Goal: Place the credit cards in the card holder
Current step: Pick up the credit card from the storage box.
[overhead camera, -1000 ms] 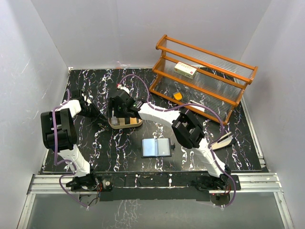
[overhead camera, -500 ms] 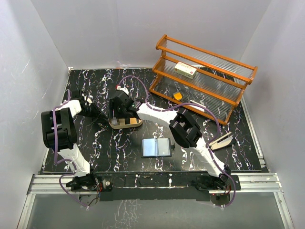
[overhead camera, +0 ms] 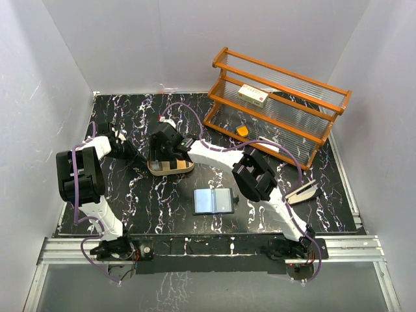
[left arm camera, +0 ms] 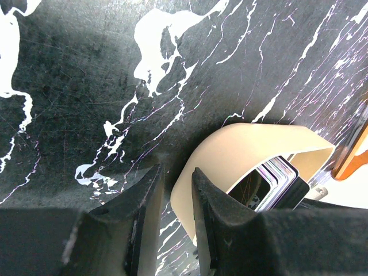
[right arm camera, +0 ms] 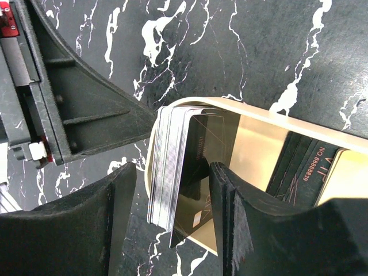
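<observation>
A stack of credit cards [right arm camera: 169,167] stands on edge in the left end of a tan oval tray [right arm camera: 259,112]. More dark cards [right arm camera: 302,167] lie further along it. My right gripper [right arm camera: 171,172] hangs over that end, open, its jaws straddling the stack with a gap on each side. My left gripper [left arm camera: 175,172] is at the tray's [left arm camera: 253,144] end wall with narrow jaws, not holding it, and its outer finger [right arm camera: 98,115] is clear of the tray. The card holder [overhead camera: 214,201] lies open on the table, pale blue-grey inside up, in front of the tray [overhead camera: 185,170].
An orange wooden rack [overhead camera: 279,104] stands at the back right with a white-and-red box [overhead camera: 253,95] on it and a small orange object [overhead camera: 242,130] lower down. A pale wedge-shaped item [overhead camera: 302,193] lies at the right.
My right gripper's jaws have narrowed around the card stack and the wrist has shifted slightly over the tray. The left arm, tray and card holder have not moved.
</observation>
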Robot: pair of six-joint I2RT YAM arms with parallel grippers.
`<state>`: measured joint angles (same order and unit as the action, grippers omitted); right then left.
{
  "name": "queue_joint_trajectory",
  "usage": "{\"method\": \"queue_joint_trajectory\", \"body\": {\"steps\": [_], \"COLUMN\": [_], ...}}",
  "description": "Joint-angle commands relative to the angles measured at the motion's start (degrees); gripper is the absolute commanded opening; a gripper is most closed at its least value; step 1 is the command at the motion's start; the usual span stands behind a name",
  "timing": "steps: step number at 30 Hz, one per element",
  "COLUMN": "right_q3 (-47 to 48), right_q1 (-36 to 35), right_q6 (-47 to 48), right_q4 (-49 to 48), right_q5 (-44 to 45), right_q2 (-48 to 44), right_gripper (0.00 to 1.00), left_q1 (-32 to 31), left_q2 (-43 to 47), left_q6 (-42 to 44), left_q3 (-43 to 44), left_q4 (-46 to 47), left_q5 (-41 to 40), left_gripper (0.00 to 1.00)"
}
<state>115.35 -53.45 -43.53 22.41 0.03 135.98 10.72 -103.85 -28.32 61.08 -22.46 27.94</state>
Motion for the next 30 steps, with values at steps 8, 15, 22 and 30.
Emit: {"method": "queue_joint_trajectory", "body": {"steps": [8,15,22,30], "right_q3": [-0.98,-1.3,-1.81,-4.36], "right_q1": [-0.21,-0.25,-0.25,-0.25], "right_q6": [0.13,0.21,0.62,0.7], "right_q4": [-4.55,-4.14,-2.47,-2.18], "right_q5": [-1.65,-0.29,2.85,6.3], "right_q2": [-5.97,-6.2,-7.21,-10.02], "right_gripper": [0.51,0.36,0.19,0.13], "left_q1": [0.27,0.27,0.27,0.27], "left_q2": [-0.92,-1.15,-0.88,0.65], "left_q6": [0.5,0.63,0.72,0.47], "left_q3": [0.43,0.62,1.1,1.51], "left_q4": [-0.9,-1.09,-1.51,-2.3], "left_q5": [2.11,1.94,1.62,1.36], "left_gripper": [0.25,0.24,0.25,0.25]}}
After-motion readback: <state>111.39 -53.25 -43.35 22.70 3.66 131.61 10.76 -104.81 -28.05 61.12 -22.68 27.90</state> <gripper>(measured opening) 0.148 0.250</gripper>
